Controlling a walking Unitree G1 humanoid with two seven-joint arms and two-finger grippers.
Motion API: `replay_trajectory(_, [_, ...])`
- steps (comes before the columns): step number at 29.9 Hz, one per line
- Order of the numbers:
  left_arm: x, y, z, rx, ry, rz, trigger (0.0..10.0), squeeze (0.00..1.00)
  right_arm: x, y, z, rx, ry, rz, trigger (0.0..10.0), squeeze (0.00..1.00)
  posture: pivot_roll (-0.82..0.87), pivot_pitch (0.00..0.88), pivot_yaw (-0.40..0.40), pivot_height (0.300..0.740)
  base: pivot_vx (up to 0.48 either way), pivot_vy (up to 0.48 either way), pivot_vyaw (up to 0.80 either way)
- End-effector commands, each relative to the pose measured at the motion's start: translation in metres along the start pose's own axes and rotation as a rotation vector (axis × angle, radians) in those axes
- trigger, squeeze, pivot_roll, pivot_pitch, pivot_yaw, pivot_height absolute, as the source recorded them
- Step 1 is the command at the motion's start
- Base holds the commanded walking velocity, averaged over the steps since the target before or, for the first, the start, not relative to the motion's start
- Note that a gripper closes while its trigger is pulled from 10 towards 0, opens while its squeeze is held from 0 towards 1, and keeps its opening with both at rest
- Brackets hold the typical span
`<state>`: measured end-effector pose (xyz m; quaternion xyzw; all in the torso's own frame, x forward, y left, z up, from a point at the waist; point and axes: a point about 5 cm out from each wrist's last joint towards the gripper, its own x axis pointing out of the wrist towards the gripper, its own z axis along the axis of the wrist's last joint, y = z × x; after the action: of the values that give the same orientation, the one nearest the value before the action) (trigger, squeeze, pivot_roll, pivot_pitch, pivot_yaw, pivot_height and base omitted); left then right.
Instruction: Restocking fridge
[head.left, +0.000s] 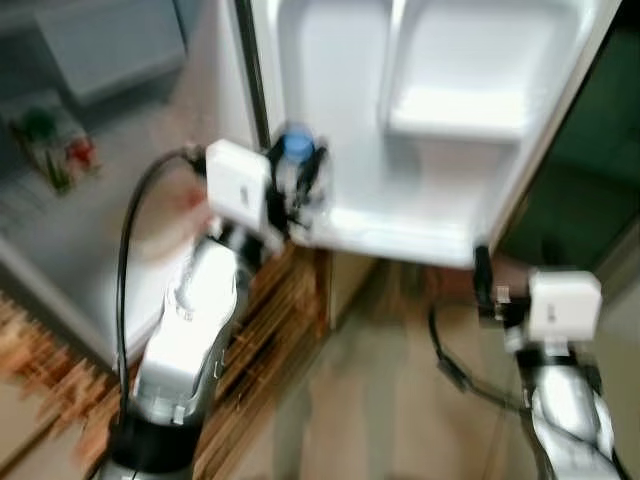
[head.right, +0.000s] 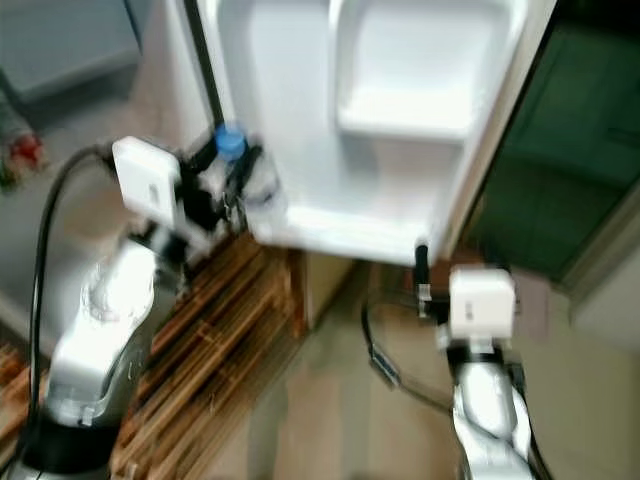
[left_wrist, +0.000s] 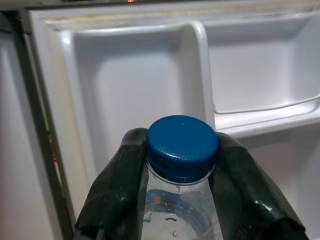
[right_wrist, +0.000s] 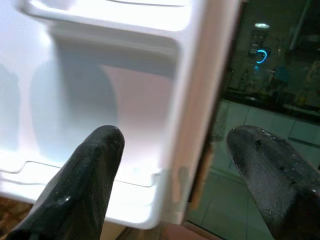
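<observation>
**Inspector:** Begin with the left gripper (left_wrist: 182, 200). What was its condition?

**Assistant:** Its two black fingers (left_wrist: 117, 195) were pinched on the neck of a clear water bottle (left_wrist: 180, 220), one on each side, just under the blue cap (left_wrist: 182, 145). The bottle stood upright in the grasp.

**Inspector:** And where was that bottle placed?

**Assistant:** It was held up at the lower corner of the open fridge door (head.left: 430, 130) on the robot's left side, against the white inner liner, level with the bottom door shelf (head.left: 400, 235). Whether its base rested on that shelf could not be told; the head views were blurred.

**Inspector:** The right gripper?

**Assistant:** The right gripper (right_wrist: 175, 165) was spread wide and held nothing. The outer edge of the door sat between its fingers, one finger before the white liner, the other before the dark room beyond. In the head view it was low, just under the door's bottom corner on the robot's right.

**Inspector:** Surroundings?

**Assistant:** An upper door shelf (head.left: 455, 110) sat above, and a wooden slatted rack (head.left: 265, 360) lay beneath the left arm.
</observation>
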<state>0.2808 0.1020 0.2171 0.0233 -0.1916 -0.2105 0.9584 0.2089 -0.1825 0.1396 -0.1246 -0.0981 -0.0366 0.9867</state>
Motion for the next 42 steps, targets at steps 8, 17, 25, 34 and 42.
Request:
replay_trajectory(8, [0.009,-0.002,0.006,0.001,-0.029,0.002,10.0,0.00,-0.002,-0.003,-0.001,-0.009,0.008,-0.012,10.0,0.00,-0.23,0.000,0.055,0.732,0.315,-0.273,0.00])
replay_trajectory(17, [0.025,0.001,0.007,0.039,-0.081,0.053,10.0,0.00,-0.007,0.004,-0.001,0.005,0.014,0.004,10.0,0.00,-0.24,0.000,0.060,0.732,0.000,0.000,0.00])
replay_trajectory(25, [0.033,-0.029,-0.017,0.042,-0.151,-0.048,10.0,0.00,-0.014,0.011,0.000,0.007,0.026,0.014,10.0,0.00,-0.28,0.004,0.069,0.732,0.000,0.000,0.00])
replay_trajectory(34, [0.037,-0.031,-0.035,0.065,-0.164,-0.043,10.0,0.00,-0.023,0.007,-0.002,-0.005,0.045,-0.025,10.0,0.00,-0.30,0.025,0.086,0.732,0.000,0.000,0.00])
replay_trajectory(42, [0.060,-0.042,-0.030,0.087,-0.186,-0.033,10.0,0.00,-0.024,0.005,0.000,-0.007,0.040,-0.054,10.0,0.00,-0.31,0.032,0.097,0.732,0.000,0.000,0.00])
